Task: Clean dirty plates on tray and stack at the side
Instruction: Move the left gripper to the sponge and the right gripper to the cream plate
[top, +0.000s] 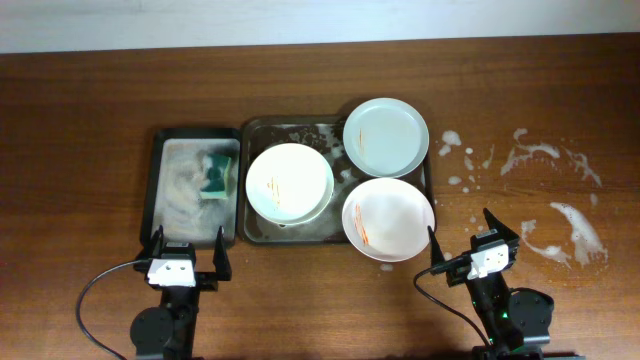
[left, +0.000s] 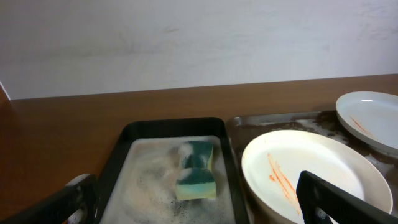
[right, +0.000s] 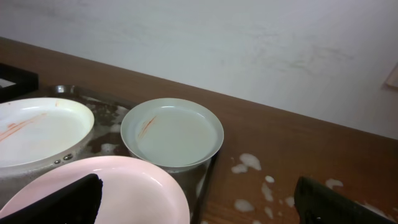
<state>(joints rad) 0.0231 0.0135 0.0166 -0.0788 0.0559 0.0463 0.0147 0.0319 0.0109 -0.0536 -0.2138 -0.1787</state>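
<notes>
Three white plates with thin orange smears sit on the larger dark soapy tray (top: 262, 130). One plate (top: 290, 183) is at the left; it shows in the left wrist view (left: 311, 168). One plate (top: 386, 137) is at the back right, also in the right wrist view (right: 172, 132). One plate (top: 388, 219) is at the front right and overhangs the rim; it shows in the right wrist view (right: 124, 190). My left gripper (top: 188, 251) is open and empty in front of the small tray. My right gripper (top: 475, 237) is open and empty, just right of the front plate.
A smaller dark tray (top: 158, 190) with foam and a green sponge (top: 218, 172) lies left of the big tray; the sponge shows in the left wrist view (left: 197, 171). Soap suds (top: 545, 200) are spattered on the wooden table to the right.
</notes>
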